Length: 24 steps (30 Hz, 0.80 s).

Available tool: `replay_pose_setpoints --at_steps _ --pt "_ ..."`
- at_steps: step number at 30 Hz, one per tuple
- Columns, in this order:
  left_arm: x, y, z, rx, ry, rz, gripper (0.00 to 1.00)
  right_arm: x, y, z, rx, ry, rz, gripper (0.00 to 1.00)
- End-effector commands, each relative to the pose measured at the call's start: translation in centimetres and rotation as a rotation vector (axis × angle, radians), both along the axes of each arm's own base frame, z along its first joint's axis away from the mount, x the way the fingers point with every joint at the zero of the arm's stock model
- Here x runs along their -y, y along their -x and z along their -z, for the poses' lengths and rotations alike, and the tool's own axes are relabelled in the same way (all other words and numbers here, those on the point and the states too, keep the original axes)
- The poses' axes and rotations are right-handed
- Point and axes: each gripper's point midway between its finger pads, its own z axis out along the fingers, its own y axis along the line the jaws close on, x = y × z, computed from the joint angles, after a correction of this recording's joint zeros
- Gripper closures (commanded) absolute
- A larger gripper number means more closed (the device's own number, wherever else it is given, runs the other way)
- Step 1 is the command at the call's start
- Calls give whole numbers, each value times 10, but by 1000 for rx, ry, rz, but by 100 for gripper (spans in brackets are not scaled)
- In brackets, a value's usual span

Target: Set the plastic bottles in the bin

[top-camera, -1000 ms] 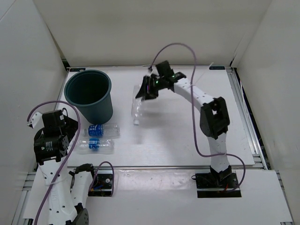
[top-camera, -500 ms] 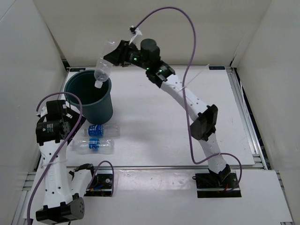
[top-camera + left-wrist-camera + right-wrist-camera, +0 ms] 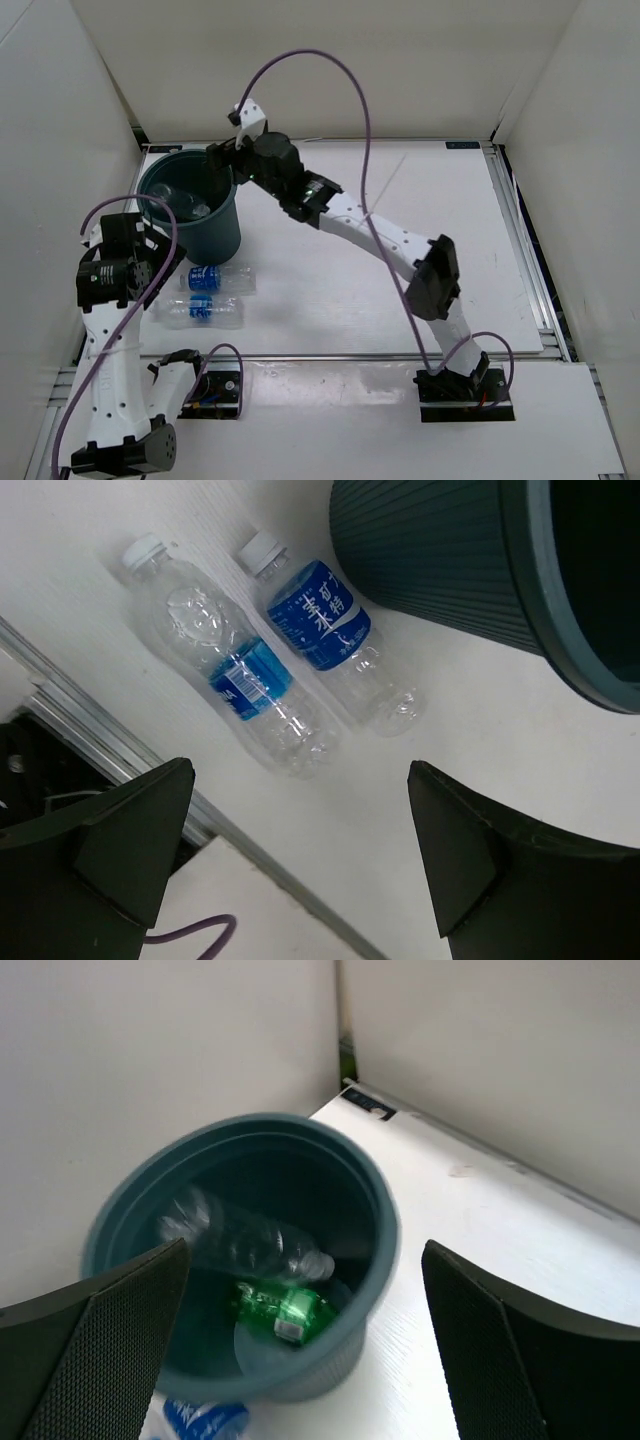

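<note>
The plain clear bottle (image 3: 240,1245) now lies on its side inside the bin (image 3: 372,1185), slanted over the green bottle (image 3: 282,1310) at the bottom. Half a second ago it hung neck-down above the rim, held by the right arm. With that drop, two of the four bottles appear to be in.

The bin stands at the far-left corner of the worktop (image 3: 400,300). Two blue-labelled bottles (image 3: 325,630) (image 3: 240,680) still lie side by side just in front of it, toward the near-left corner, touching or nearly so.

The right fingers (image 3: 95,1360) are spread wide with nothing between them. The right arm stretches diagonally from the near edge to the bin, its wrist tipped over the rim.

The left fingers (image 3: 120,840) are also spread wide and empty, poised above the two remaining bottles. The left arm stands raised, its wrist looking down.
</note>
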Motion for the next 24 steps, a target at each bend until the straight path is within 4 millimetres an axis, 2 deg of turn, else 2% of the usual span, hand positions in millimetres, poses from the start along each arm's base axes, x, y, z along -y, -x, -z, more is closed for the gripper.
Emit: replay_pose_setpoints --at_steps 1,2,3,4,5,6,7,8,10,14,15,18,20,22,23,24 --pt "8 21 14 -31 87 -121 1 72 31 -131 105 -163 53 0" --pt "9 19 17 -7 122 -177 1 77 34 -126 90 -139 53 0" --pt "9 18 22 -13 139 -203 1 82 46 -133 92 -128 40 0" --pt "12 22 37 -27 161 -222 1 82 56 -122 77 -79 25 0" --pt "13 21 44 -21 184 -261 1 92 64 -130 87 -74 13 0" --pt "13 18 50 -4 199 -284 1 94 72 -129 88 -58 -6 0" --pt "14 24 68 -25 212 -309 1 100 75 -124 76 -37 -6 0" --pt "15 26 76 -26 224 -331 1 109 82 -123 60 -34 -7 0" --pt "17 25 94 -1 266 -380 1 121 87 -113 34 11 2 0" --pt "17 16 116 25 298 -430 1 145 101 -114 17 39 1 0" --pt "17 14 119 29 304 -440 1 146 103 -105 7 56 -8 0" --pt "14 3 135 50 291 -429 1 158 109 -114 33 53 -9 0" --pt "16 -4 150 42 311 -417 1 164 112 -109 37 76 -10 0" --pt "20 -13 157 65 344 -408 1 170 113 -103 36 105 -1 0" --pt "23 -15 161 67 359 -399 1 174 115 -103 36 105 -1 0" --pt "24 -10 175 33 357 -405 1 175 113 -96 33 129 7 0"
